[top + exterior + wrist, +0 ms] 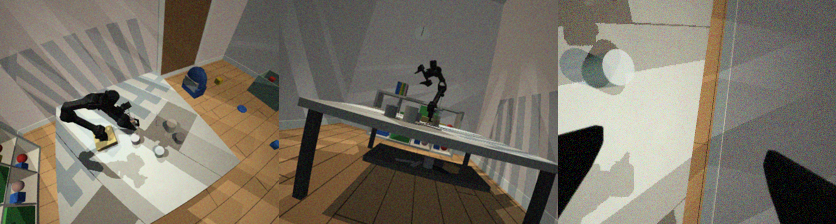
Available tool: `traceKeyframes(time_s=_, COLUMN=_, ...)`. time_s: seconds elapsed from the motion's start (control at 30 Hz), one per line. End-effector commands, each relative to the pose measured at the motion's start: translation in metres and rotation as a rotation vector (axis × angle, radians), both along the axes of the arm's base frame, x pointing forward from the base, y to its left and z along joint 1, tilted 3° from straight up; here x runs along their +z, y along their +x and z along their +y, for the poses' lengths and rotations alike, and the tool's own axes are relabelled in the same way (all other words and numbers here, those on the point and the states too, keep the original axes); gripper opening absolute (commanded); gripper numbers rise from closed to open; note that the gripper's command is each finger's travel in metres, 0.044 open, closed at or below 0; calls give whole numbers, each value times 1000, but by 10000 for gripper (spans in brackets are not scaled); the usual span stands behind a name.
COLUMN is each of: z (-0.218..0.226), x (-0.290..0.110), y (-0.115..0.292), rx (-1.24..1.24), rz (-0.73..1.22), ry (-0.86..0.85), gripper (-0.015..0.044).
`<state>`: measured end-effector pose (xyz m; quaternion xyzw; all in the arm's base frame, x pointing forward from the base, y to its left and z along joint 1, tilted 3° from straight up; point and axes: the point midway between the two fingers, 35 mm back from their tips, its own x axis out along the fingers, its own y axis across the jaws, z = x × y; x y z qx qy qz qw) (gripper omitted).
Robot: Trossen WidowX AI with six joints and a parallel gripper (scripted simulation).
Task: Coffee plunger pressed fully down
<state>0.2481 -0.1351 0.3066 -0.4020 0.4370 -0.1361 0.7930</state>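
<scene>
The coffee press (132,121) stands on the table, partly hidden by the arm in the top view; its black handle sticks out to the right. In the exterior view the press (437,121) is small beside the arm's base. A thin rod (440,104) rises well above it, so the plunger looks raised; its knob is not clear against the black arm. My gripper (132,116) (420,78) (686,146) is open with nothing between the fingers. It is high above the table, pointing sideways and away from the press. The press is not in the wrist view.
A white cup (135,138) stands near the press. More round cups (159,151) (169,124) (411,114) (618,67) stand farther out. The arm's base is on a yellow block (110,144). The table (176,185) (357,117) has shadows across it.
</scene>
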Motion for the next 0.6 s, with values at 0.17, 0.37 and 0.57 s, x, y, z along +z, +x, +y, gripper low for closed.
traceKeyframes(time_s=0.17, z=133, x=-5, y=-11, rx=216, rz=-287, ry=564, gripper=440)
traceKeyframes(time_s=0.37, z=197, x=-9, y=-39, rx=299, rz=-291, ry=935, gripper=440)
traceKeyframes(time_s=0.57, z=196, x=-37, y=-39, rx=300, rz=-291, ry=936, gripper=440)
